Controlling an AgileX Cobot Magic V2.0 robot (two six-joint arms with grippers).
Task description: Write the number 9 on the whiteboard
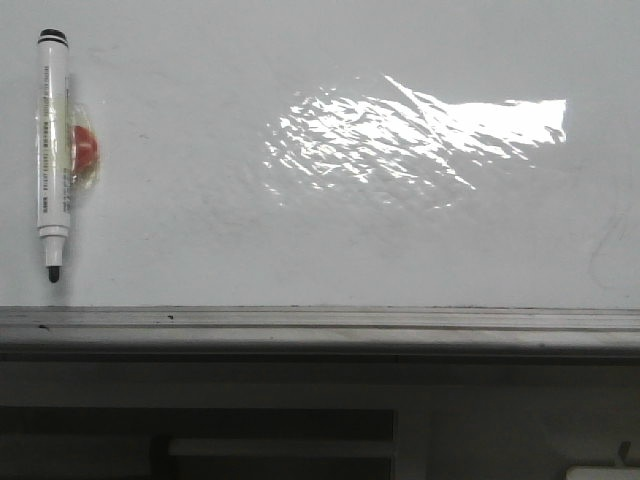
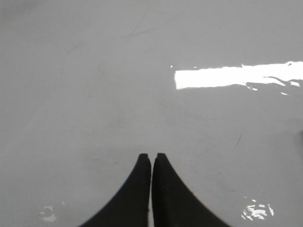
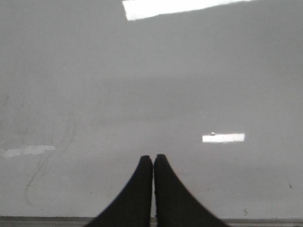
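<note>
The whiteboard (image 1: 330,250) carries no drawn 9; only faint old smudges and a bright glare patch (image 1: 420,135) show on it. A black-capped marker (image 1: 52,155) hangs upright at the board's far left, tip down, held by a clear clip over a red magnet (image 1: 85,148), presumably parked there so an arm can take it. The grey tray rail (image 1: 320,328) runs along the board's lower edge. The left tool (image 2: 151,156) and right tool (image 3: 153,157) both face bare board, fingers pressed together, holding nothing. Judging from this, writing has not begun; fetching the marker comes first.
</note>
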